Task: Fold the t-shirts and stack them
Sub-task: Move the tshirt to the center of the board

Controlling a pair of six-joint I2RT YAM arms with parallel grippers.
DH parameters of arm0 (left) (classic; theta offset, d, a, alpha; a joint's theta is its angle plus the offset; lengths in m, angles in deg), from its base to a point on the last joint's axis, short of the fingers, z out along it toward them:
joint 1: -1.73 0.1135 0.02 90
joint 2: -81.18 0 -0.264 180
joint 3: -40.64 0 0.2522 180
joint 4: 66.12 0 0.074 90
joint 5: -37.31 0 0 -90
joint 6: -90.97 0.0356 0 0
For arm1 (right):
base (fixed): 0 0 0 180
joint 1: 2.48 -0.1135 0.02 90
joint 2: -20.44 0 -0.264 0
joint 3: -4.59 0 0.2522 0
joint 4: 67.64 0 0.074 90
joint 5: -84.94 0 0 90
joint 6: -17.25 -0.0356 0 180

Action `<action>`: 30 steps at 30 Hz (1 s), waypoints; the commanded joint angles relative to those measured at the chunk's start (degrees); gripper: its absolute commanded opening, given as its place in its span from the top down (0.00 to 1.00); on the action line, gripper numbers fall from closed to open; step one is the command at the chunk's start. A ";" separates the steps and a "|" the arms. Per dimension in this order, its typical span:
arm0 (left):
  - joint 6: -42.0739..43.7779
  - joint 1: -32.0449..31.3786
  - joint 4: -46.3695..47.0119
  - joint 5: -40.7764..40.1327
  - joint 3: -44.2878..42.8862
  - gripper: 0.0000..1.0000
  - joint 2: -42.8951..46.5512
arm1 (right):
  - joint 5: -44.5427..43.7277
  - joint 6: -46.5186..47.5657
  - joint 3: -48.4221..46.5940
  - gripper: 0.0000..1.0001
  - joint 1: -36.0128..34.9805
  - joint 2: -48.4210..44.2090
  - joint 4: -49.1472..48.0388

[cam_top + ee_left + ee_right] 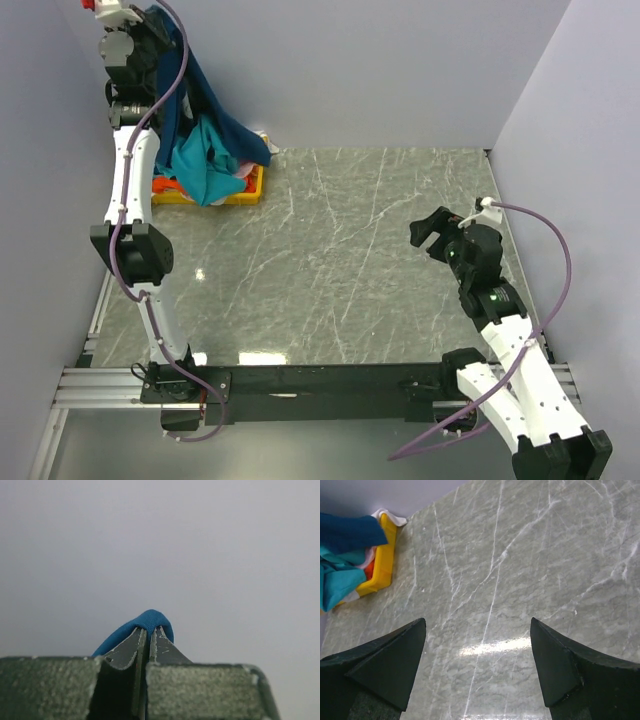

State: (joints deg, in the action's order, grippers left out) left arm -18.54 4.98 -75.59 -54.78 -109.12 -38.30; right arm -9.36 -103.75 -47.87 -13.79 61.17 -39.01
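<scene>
My left gripper (155,35) is raised high at the far left corner and is shut on a fold of the navy blue t-shirt (215,115), which hangs down from it over the tray. In the left wrist view the blue cloth (150,619) wraps over the closed fingertips of that gripper (149,629). A teal t-shirt (198,160) lies bunched in the yellow tray (255,188), with orange (166,185) and pink and white cloth (246,170) beneath. My right gripper (432,235) is open and empty above the table at the right. In its wrist view (477,630) bare marble shows between the fingers.
The yellow tray (384,555) stands at the back left by the wall, with navy (350,532), teal (340,580) and orange (369,569) cloth in it. Grey walls close in the left, back and right sides of the marble table (350,260).
</scene>
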 commanded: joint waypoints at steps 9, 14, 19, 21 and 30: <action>-9.40 -0.43 26.28 5.34 -3.65 1.00 9.26 | -0.54 0.42 -2.61 0.10 0.15 1.72 -2.83; -12.75 -2.36 26.82 8.94 -4.97 1.00 11.37 | -0.54 0.51 -3.23 0.10 0.15 1.55 -2.31; -9.25 -8.42 24.80 12.54 -2.51 1.00 16.91 | 0.43 0.42 -3.58 0.11 0.15 -0.03 -1.25; -6.96 -11.66 23.66 12.64 -2.95 1.00 18.66 | 1.13 0.24 -3.67 0.11 0.15 -1.17 -0.38; -6.95 -19.84 20.06 15.09 1.53 0.99 24.56 | 1.04 -0.46 -4.10 0.11 0.15 -8.29 5.07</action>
State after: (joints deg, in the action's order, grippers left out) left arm -26.06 -12.58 -55.74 -41.93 -107.75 -16.14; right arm -8.44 -104.01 -48.70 -13.79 55.38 -36.03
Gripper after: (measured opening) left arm 0.043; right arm 0.895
